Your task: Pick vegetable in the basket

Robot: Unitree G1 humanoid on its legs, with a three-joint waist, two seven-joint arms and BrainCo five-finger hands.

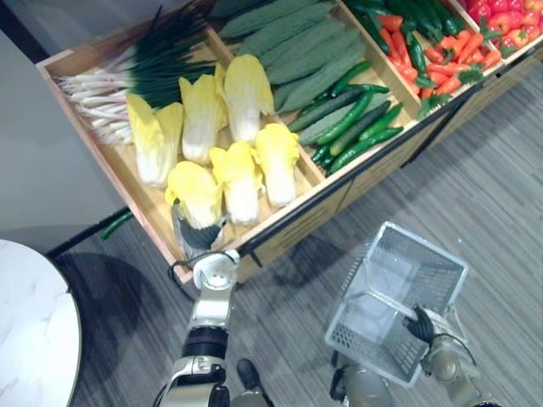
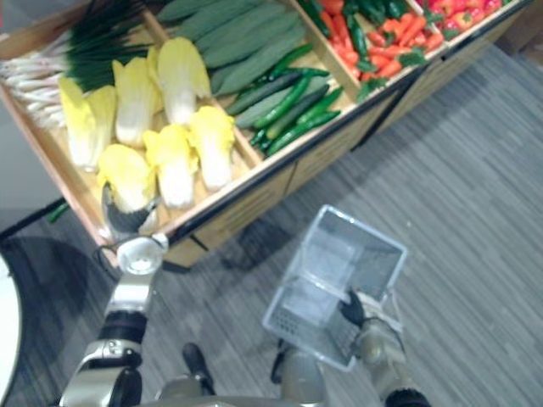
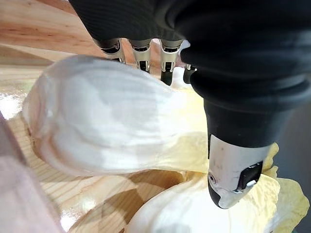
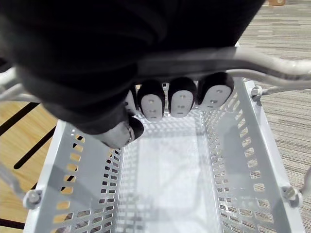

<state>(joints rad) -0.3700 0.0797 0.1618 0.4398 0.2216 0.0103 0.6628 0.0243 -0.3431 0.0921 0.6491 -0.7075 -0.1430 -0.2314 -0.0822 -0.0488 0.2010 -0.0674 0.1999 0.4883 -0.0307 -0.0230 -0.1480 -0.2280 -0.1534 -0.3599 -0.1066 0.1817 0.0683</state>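
A yellow-and-white napa cabbage (image 1: 193,191) lies at the front of the wooden bin (image 1: 148,216), its white base (image 3: 107,126) toward me. My left hand (image 1: 197,233) is on that base, with the fingers (image 3: 133,51) open over the far side and the thumb (image 3: 228,170) on the near side. The cabbage still rests on the bin's floor. My right hand (image 1: 422,325) is shut on the handle (image 4: 262,58) of a white plastic basket (image 1: 424,246), which hangs over the floor at the lower right with nothing in it.
Several more cabbages (image 1: 246,93) fill the same bin, with scallions (image 1: 110,89) behind them. Further right lie bumpy green gourds (image 1: 305,47), cucumbers (image 1: 352,123), carrots (image 1: 445,59) and red peppers (image 1: 509,21). A white round table (image 1: 30,326) stands at the lower left.
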